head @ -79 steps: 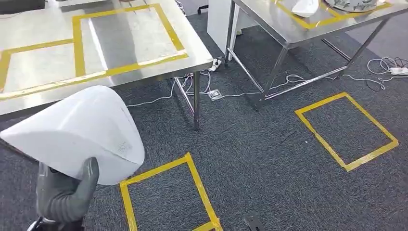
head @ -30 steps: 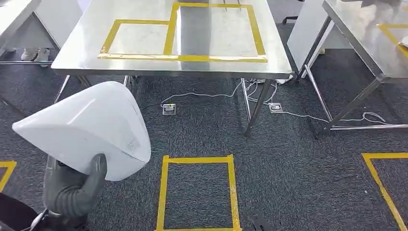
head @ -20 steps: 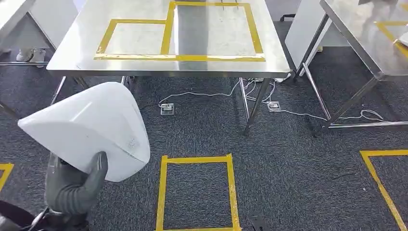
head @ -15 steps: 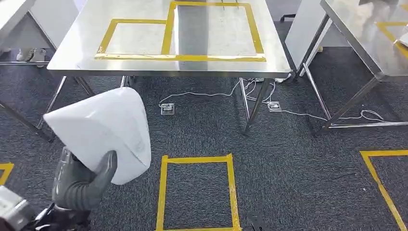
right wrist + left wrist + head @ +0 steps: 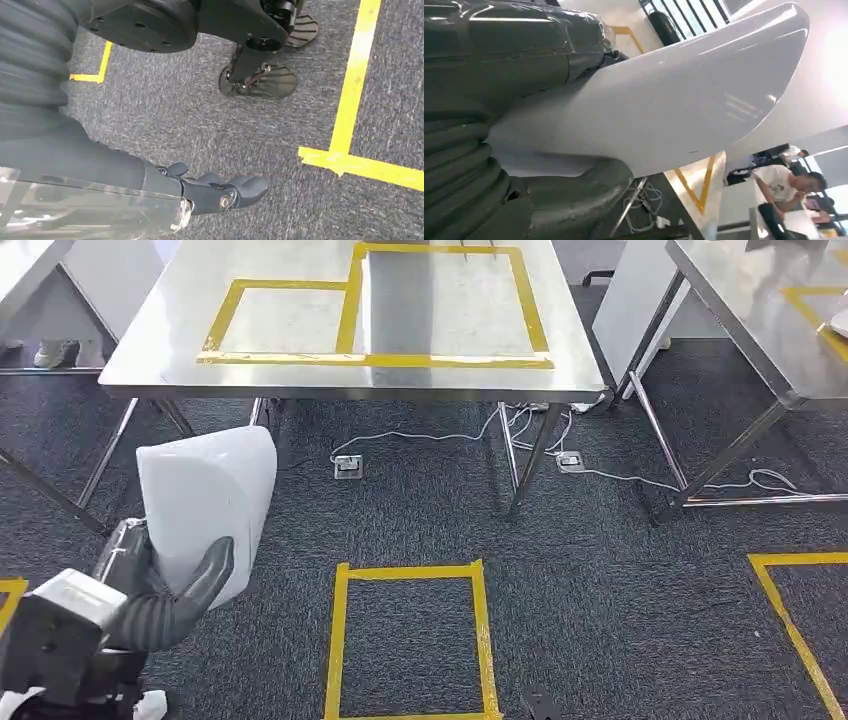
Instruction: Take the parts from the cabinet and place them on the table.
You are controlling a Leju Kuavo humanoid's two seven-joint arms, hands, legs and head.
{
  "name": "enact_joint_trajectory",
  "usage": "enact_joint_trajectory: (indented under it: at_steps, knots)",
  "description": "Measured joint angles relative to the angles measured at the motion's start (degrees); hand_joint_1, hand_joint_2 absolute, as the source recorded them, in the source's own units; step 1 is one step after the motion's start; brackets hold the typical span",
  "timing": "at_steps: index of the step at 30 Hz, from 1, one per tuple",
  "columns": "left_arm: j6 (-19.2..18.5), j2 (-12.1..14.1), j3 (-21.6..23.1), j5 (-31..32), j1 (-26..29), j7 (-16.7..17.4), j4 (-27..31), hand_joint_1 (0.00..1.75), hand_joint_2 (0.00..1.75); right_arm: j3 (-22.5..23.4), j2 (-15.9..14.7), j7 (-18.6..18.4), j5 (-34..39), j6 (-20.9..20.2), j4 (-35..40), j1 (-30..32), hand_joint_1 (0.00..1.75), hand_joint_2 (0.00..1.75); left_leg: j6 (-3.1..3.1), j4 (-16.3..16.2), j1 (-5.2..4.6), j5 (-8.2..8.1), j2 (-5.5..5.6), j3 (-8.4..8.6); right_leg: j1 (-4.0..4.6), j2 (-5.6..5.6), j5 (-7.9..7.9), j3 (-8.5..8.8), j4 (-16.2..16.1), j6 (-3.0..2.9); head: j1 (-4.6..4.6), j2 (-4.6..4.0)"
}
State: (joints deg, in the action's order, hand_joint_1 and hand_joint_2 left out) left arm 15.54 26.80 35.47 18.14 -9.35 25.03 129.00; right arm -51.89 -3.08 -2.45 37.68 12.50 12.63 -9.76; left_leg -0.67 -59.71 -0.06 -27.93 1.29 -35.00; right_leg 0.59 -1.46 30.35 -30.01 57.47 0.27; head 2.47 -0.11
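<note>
L hand (image 5: 165,595) grips white part (image 5: 205,505), lower left of frame, upright, short of steel table (image 5: 300,380) at top centre. R hand (image 5: 220,192) hangs, fingers curled, empty. Advice: keep grip firm, lift above edge, set down inside taped box (image 5: 285,320).

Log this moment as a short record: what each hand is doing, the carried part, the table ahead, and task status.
left hand: holds the white part from below
white part: large curved shell, off the floor, short of the table
right hand: hangs over the carpet, fingers curled in, holds nothing
steel table: ahead, top marked with yellow tape frames
status: part not yet on the table
</note>
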Motion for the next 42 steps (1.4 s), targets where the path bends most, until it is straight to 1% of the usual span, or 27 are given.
enact_joint_trajectory:
  at_steps: [3,8,10,13,17,23,29,42]
  knots:
    - [-1.9,0.6,-0.1,0.4,-1.4,0.1,1.1,1.75,1.75,0.0,0.0,-0.1,0.1,0.0,0.0,0.4,0.0,1.75,0.0,0.0,0.0,0.0,0.09,0.0,0.0,0.03,0.0,0.03,0.0,0.0,0.02,0.0]
    - [-2.6,0.8,-0.1,0.4,-2.6,0.0,2.0,1.75,1.75,0.0,0.1,-0.1,0.2,0.0,0.0,0.9,0.0,1.75,0.0,0.0,0.0,0.0,0.09,0.0,0.0,0.02,0.01,0.04,0.0,0.0,0.0,0.0]
    - [-2.9,0.9,-0.1,0.1,-2.9,-0.7,2.2,1.75,1.75,0.0,0.1,0.2,0.6,-0.2,0.0,1.0,0.0,1.75,0.0,0.0,0.0,0.0,0.12,0.01,0.0,0.04,0.01,0.04,0.0,0.0,0.02,0.0]
    - [-3.0,0.9,0.0,-1.0,-3.8,-1.9,2.2,1.75,1.75,0.0,0.3,1.6,0.9,-0.3,0.0,1.0,0.0,1.75,0.0,0.0,0.0,0.0,0.18,0.02,0.0,0.04,0.01,0.04,0.0,0.0,0.02,0.0]
    - [-2.8,0.9,0.4,-2.0,-5.2,-3.2,2.4,1.75,1.75,0.1,0.5,1.5,1.5,0.1,0.0,1.6,0.0,1.75,0.0,0.0,0.0,0.0,0.35,0.04,-0.01,0.11,0.01,0.08,0.0,0.0,-0.02,0.0]
    - [-2.5,0.9,1.0,-2.2,-6.2,-3.0,2.4,1.75,1.75,0.1,0.5,0.6,2.0,0.2,-0.1,2.8,0.0,1.75,0.0,0.0,0.0,0.0,0.46,0.04,-0.01,0.16,0.02,0.11,0.0,0.01,-0.02,0.0]
    - [-2.3,0.9,1.2,-2.6,-7.0,-3.0,2.5,1.75,1.75,0.1,0.6,1.4,1.8,0.3,-0.1,2.6,0.0,1.75,0.0,0.0,0.0,0.0,0.36,0.05,-0.01,0.17,0.02,0.12,0.0,0.01,0.0,0.0]
    - [-2.3,1.1,1.4,-2.6,-7.4,-2.0,3.6,1.75,1.75,0.1,1.4,1.3,1.8,0.0,0.0,2.5,0.0,1.75,-0.01,0.0,0.0,-0.02,0.07,0.07,0.0,0.1,0.03,0.13,0.0,0.0,-0.02,0.0]
